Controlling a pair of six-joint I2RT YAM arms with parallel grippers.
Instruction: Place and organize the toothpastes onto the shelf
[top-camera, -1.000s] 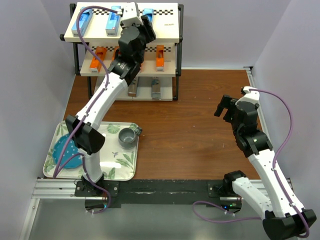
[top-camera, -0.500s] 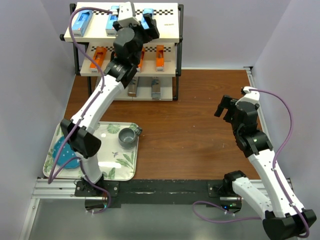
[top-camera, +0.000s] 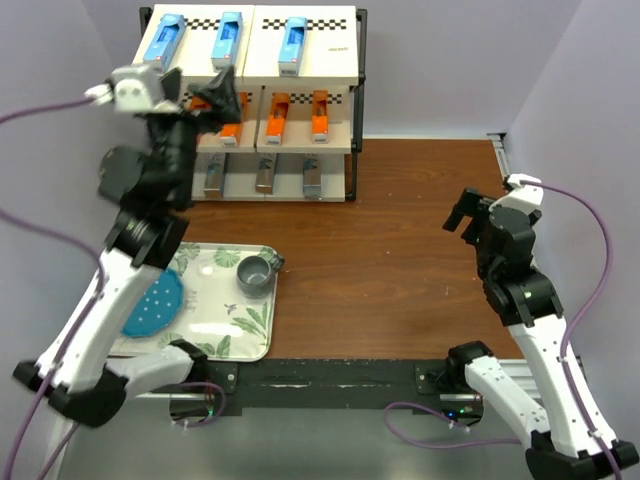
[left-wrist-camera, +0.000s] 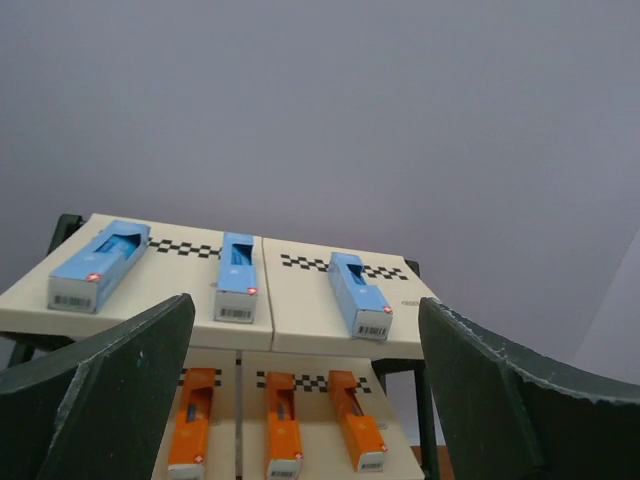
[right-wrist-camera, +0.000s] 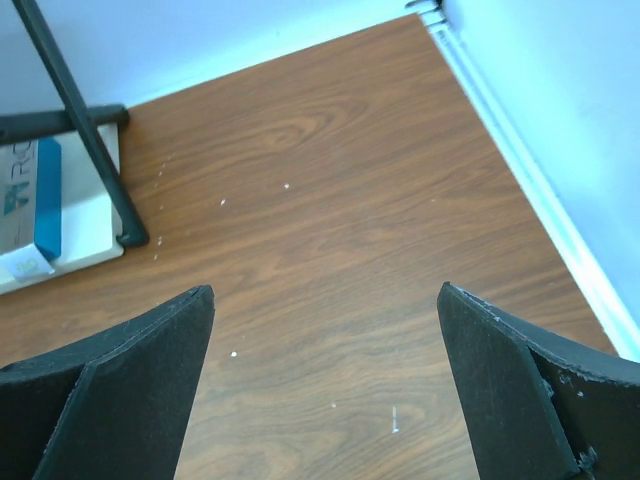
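Note:
The shelf (top-camera: 330, 60) stands at the back. Three light blue toothpastes (top-camera: 295, 45) (left-wrist-camera: 358, 295) lie on its top board. Orange ones (top-camera: 320, 112) (left-wrist-camera: 355, 432) lie on the middle board, the leftmost partly hidden in the top view. Metallic dark ones (top-camera: 312, 178) lie on the bottom board, one dark blue box (right-wrist-camera: 45, 200) also showing in the right wrist view. My left gripper (top-camera: 205, 100) (left-wrist-camera: 305, 303) hovers in front of the shelf's left side, open and empty. At the right, over bare table, my right gripper (top-camera: 465, 212) (right-wrist-camera: 325, 290) is open and empty.
A leaf-patterned tray (top-camera: 225, 335) at the near left holds a round blue plate (top-camera: 150, 310) and a grey cup (top-camera: 255, 275). Walls close in both sides. A black shelf leg (right-wrist-camera: 80, 120) stands left of my right gripper.
My left gripper has opened and drawn back from the top board toward the left and nearer. The rightmost light blue box now lies uncovered. The right arm shifted slightly.

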